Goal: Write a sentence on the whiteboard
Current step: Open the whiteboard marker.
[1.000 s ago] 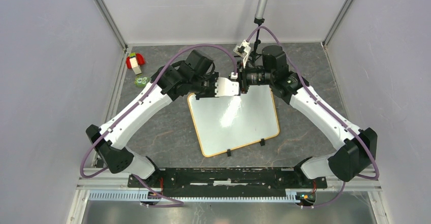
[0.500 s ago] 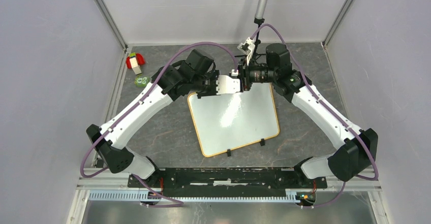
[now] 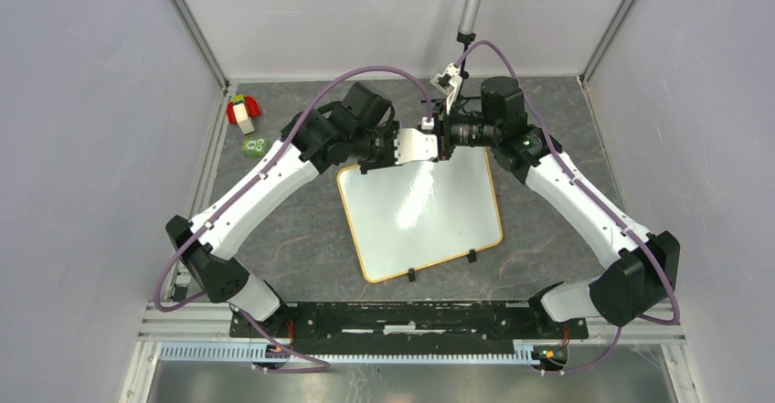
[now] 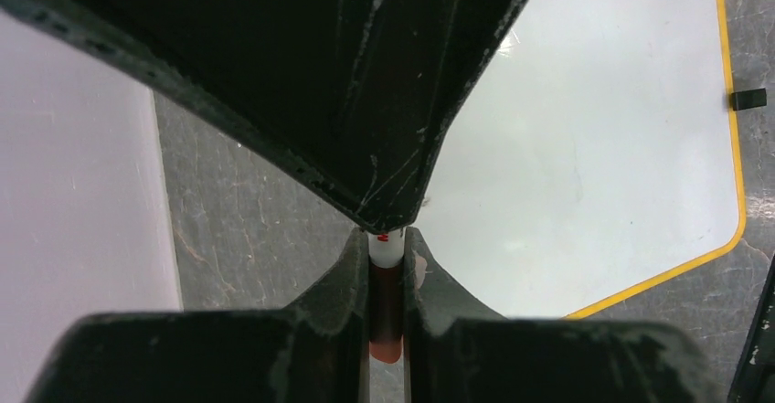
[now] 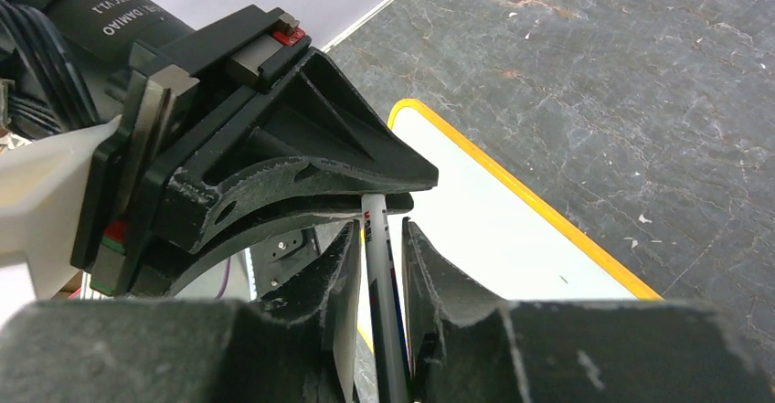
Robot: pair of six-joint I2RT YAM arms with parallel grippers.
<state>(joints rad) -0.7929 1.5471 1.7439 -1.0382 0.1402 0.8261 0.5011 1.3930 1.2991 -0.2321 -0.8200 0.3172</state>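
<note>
By the glossy orange-framed whiteboard (image 3: 420,216), left hand (image 4: 387,240) pinches a marker (image 4: 386,302); right hand (image 5: 381,231) flanks it, grip unclear.

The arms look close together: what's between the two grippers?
A marker, clamped in the left gripper, its other end inside the right gripper; both wrist views show it.

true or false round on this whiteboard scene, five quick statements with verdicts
1. The white rectangular whiteboard with the orange-tan frame bears no writing. True.
2. The left end effector is shut on a white and dark red marker. True.
3. The two small black clips sit on the board's far edge. False: they sit on its near edge.
4. The small red and green toys lie on the whiteboard. False: they lie on the grey marbled table, apart from it.
5. The right end effector straddles the marker. True.
</note>
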